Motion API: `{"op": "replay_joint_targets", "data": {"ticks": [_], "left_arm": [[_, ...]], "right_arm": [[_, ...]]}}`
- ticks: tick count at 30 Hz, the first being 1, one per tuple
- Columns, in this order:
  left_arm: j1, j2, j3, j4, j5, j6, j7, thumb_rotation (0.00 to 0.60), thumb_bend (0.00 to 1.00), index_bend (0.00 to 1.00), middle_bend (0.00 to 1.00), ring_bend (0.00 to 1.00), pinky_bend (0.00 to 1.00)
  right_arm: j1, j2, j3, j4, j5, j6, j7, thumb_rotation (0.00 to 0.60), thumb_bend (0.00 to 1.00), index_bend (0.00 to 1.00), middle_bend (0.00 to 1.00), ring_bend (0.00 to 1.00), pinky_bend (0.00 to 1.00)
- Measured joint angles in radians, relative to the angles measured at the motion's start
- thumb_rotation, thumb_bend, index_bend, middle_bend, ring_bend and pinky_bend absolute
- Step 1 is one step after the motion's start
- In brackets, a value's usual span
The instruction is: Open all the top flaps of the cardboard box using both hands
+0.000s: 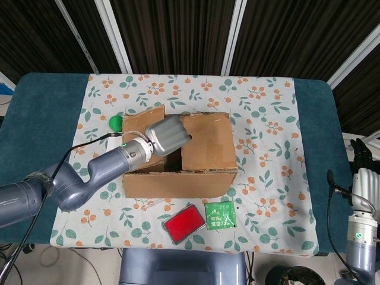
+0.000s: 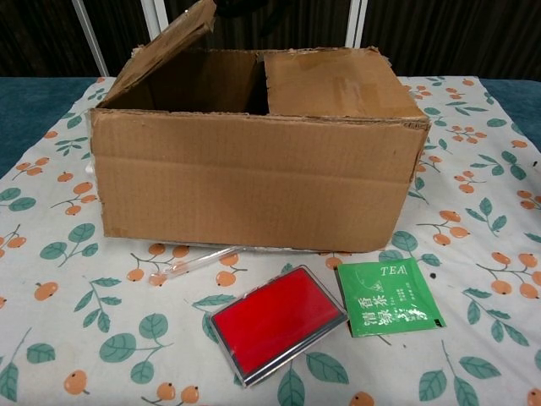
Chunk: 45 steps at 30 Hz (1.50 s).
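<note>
The cardboard box (image 1: pixel 196 181) stands mid-table on the floral cloth. My left hand (image 1: pixel 168 133) is over its left half, fingers curled under the free edge of the left top flap (image 1: pixel 141 119). It holds that flap tilted up, and the chest view shows the left top flap (image 2: pixel 165 46) raised steeply. The right top flap (image 2: pixel 330 80) lies flat and closed. Dark interior shows beneath the raised flap. My right hand (image 1: pixel 361 155) hangs off the table's right edge, far from the box, holding nothing, its fingers pointing level, toward the back.
In front of the box lie a red case (image 2: pixel 277 321), a green tea sachet (image 2: pixel 389 296) and a clear thin tube (image 2: pixel 194 262). A green ball (image 1: pixel 116 123) sits by the box's left rear corner. Dark blue table (image 1: pixel 41 119) shows at both sides.
</note>
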Motion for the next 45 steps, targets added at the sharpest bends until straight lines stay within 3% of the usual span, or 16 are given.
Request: {"op": "replay_joint_targets", "data": {"ticks": [13,26,39,45], "left_arm": [[0.006,0.149,0.032,-0.119,0.0,-0.012,0.013,0.6,1.0,0.41,0.68,0.49,0.47],[0.058,0.315,0.025,-0.223,0.052,0.002,0.0,0.6,1.0,0.42,0.68,0.49,0.47],[0.191,0.485,0.02,-0.328,0.145,0.02,-0.031,0.6,1.0,0.41,0.67,0.48,0.47],[0.28,0.522,0.019,-0.354,0.187,0.038,-0.061,0.6,1.0,0.41,0.67,0.48,0.47]], "right_arm": [[-0.001,-0.001,0.001,0.0,-0.004,0.007,0.0,0.6,0.45,0.02,0.0,0.0,0.23],[-0.001,-0.004,-0.003,-0.001,-0.006,0.003,0.001,0.6,0.45,0.02,0.0,0.0,0.23],[-0.001,-0.004,-0.002,-0.002,-0.001,-0.002,0.006,0.6,0.45,0.02,0.0,0.0,0.24],[-0.001,-0.003,-0.004,-0.005,-0.002,-0.002,0.005,0.6,0.45,0.02,0.0,0.0,0.23]]}}
